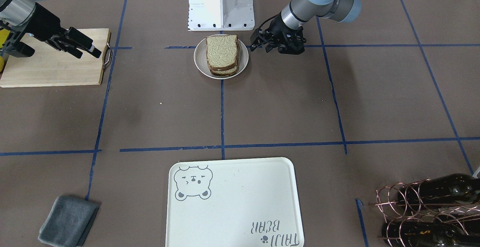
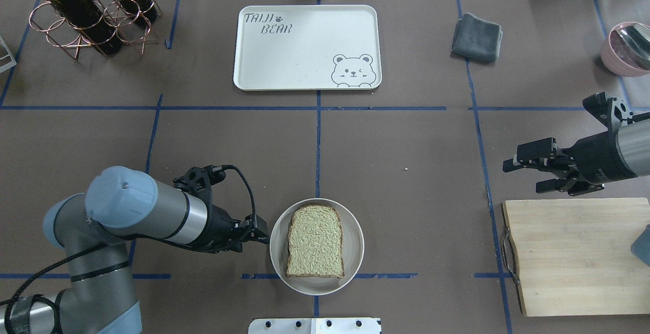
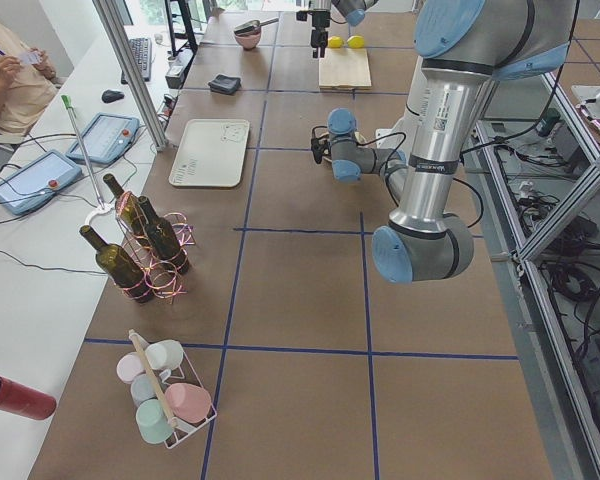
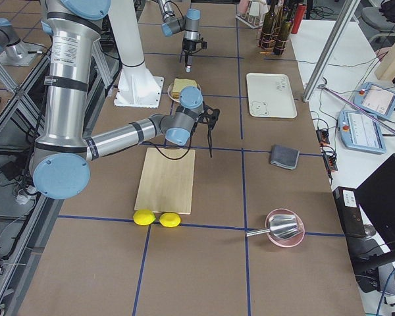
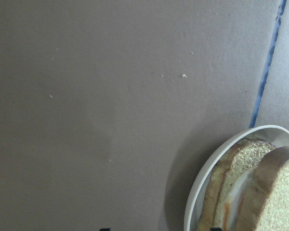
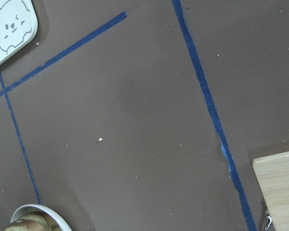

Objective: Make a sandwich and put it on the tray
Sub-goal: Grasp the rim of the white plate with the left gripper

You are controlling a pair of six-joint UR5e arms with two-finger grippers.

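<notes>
The sandwich (image 2: 315, 240), two tan bread slices with egg between, lies on a small round plate (image 2: 277, 253) near the robot base; it also shows in the front view (image 1: 222, 51) and the left wrist view (image 5: 245, 192). My left gripper (image 2: 260, 233) is open and empty, low beside the plate's left rim, just apart from it (image 1: 257, 41). My right gripper (image 2: 520, 172) is open and empty, above the table just beyond the cutting board's far corner (image 1: 88, 50). The cream bear tray (image 2: 304, 49) lies empty at the far middle of the table (image 1: 232, 202).
A wooden cutting board (image 2: 574, 253) lies at the near right. A grey cloth (image 2: 477, 30) lies right of the tray. A copper rack with wine bottles (image 2: 91, 14) stands far left. A pink bowl (image 2: 624, 47) sits far right. Two lemons (image 4: 157, 218) lie past the board.
</notes>
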